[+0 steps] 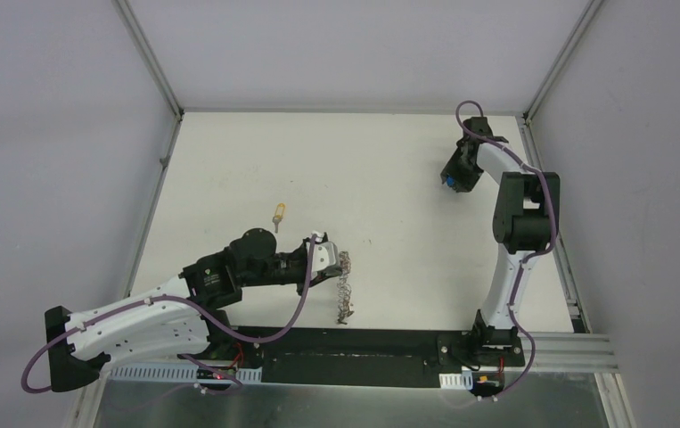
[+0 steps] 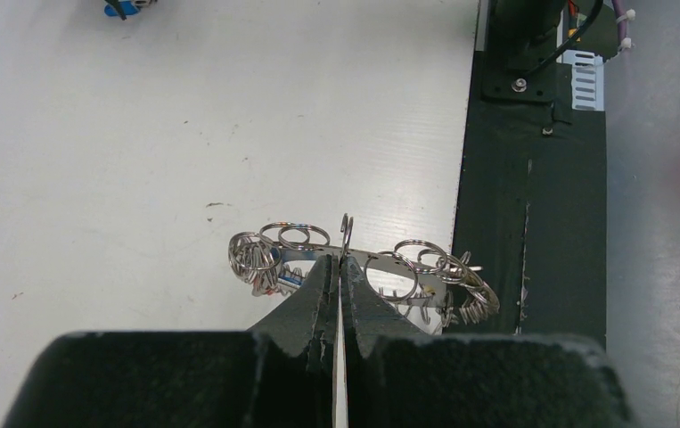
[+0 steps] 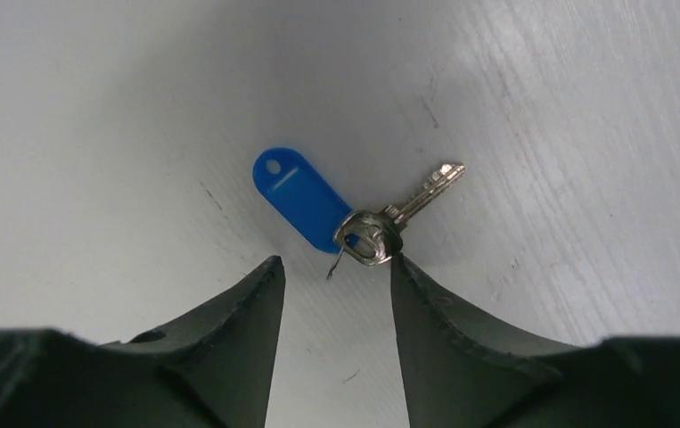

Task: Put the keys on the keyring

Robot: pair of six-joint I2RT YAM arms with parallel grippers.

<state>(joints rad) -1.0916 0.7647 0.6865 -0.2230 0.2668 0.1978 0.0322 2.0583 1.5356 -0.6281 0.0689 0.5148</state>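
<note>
Left gripper: is clenching the keyring; in the wrist view its fingers are pressing together on the ring's flat metal band.
Keyring: is hanging from the left gripper's jaws over the white table, close to its near edge; its small wire loops are fanning out to both sides of the jaws.
Right gripper: is hovering low over the far right of the table, its jaws standing apart and clasping nothing.
Blue-tagged key: is lying flat just ahead of the right gripper, its silver head sitting just beside one fingertip; contact cannot be told. Its blue tag is pointing the other way.
Yellow-headed key: is lying alone on the table beyond the left arm, apart from the keyring.
</note>
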